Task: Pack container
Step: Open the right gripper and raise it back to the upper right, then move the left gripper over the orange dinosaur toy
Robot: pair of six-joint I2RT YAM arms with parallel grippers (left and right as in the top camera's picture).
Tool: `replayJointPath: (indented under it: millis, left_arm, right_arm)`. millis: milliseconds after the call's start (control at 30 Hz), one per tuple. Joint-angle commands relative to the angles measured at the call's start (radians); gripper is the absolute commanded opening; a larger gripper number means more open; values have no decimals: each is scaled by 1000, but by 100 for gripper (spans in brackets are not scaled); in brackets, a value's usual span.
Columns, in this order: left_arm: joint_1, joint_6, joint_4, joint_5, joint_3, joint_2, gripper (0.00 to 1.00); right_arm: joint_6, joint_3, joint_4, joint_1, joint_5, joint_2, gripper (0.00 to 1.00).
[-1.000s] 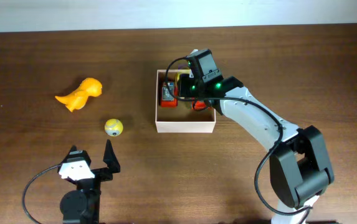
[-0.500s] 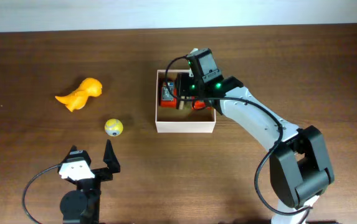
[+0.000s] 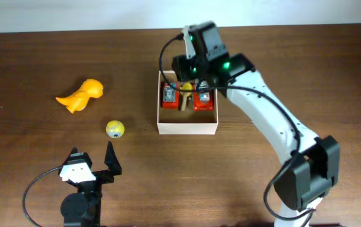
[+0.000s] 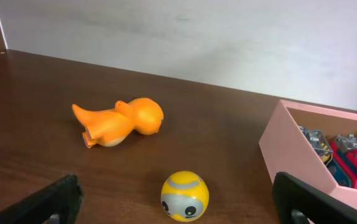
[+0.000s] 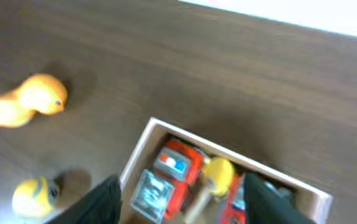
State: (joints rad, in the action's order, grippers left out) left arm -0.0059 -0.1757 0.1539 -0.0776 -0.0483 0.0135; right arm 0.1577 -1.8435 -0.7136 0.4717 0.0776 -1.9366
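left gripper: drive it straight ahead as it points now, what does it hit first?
Probably nothing on the table; it would pass above the yellow ball, nearly centred between the fingers of the open left gripper in its wrist view. Overhead it sits slightly toward one finger. The container lies off to the right.

Orange dinosaur toy [image 4: 119, 123], yellow ball [image 4: 184, 196], container [image 4: 288, 147] at right

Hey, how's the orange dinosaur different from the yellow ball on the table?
The orange dinosaur is larger and long-bodied, lying on its side; the yellow ball is small and round with grey markings. The ball sits nearer the box than the dinosaur. Both rest on the table, outside the box.
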Motion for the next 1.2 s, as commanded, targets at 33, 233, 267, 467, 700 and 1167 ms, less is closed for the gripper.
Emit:
replayJointPath:
  millis: [33, 233, 267, 467, 700, 1167]
  left_arm:
    - [5, 13, -3, 3, 5, -8, 99]
    - [5, 13, -2, 3, 5, -8, 99]
    - [5, 13, -3, 3, 5, -8, 99]
    - [5, 13, -3, 3, 5, -8, 99]
    - [5, 13, -3, 3, 5, -8, 99]
    - [5, 13, -3, 3, 5, -8, 99]
  right_arm:
    - [-76, -109, -104, -64, -172, 2, 64]
    - [-71, -174, -241, -241, -233, 2, 78]
    - [-59, -174, -259, -280, -234, 2, 82]
    - [16, -151, -328, -493, -251, -2, 99]
    - [42, -116, -369, -647, -243, -10, 99]
    - [42, -116, -383, -653, -243, -11, 99]
